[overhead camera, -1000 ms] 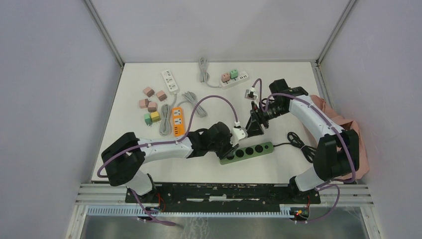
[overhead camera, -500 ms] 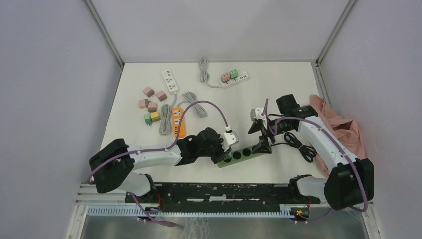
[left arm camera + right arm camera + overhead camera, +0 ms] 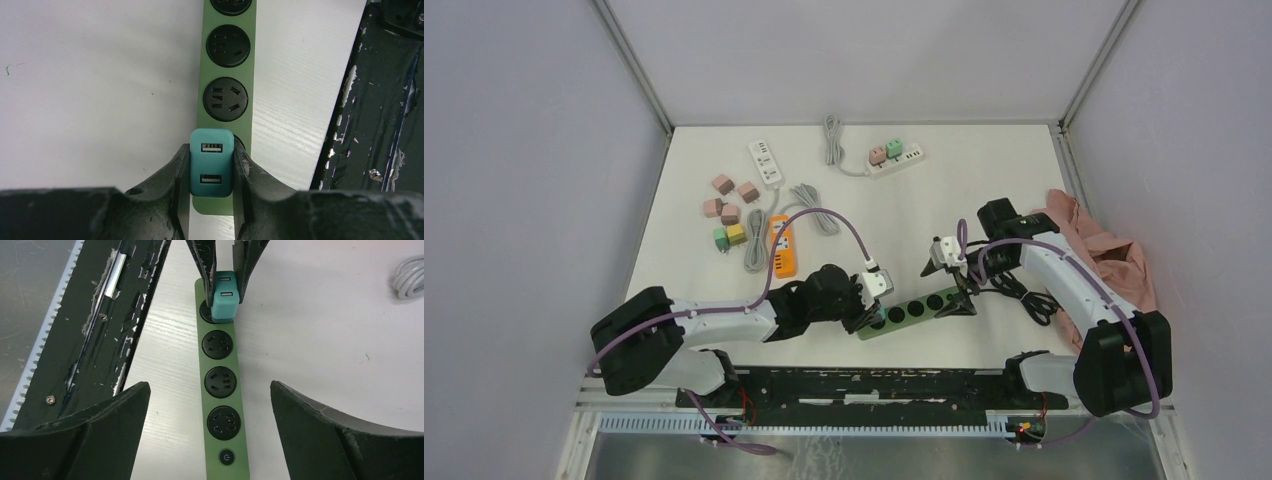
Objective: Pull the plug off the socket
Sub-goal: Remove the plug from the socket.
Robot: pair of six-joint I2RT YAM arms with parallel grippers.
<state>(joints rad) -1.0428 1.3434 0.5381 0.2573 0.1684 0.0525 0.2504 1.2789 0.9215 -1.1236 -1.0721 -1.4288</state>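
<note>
Left gripper (image 3: 212, 150) pinches the teal boxy USB plug (image 3: 212, 172) in the green plastic power strip (image 3: 229, 73); the spread right gripper (image 3: 209, 385) should pin the strip's right end for a straight pull.

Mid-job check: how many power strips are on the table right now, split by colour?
White power strips: 2
Orange power strip: 1
Green power strip: 1
Total: 4
</note>
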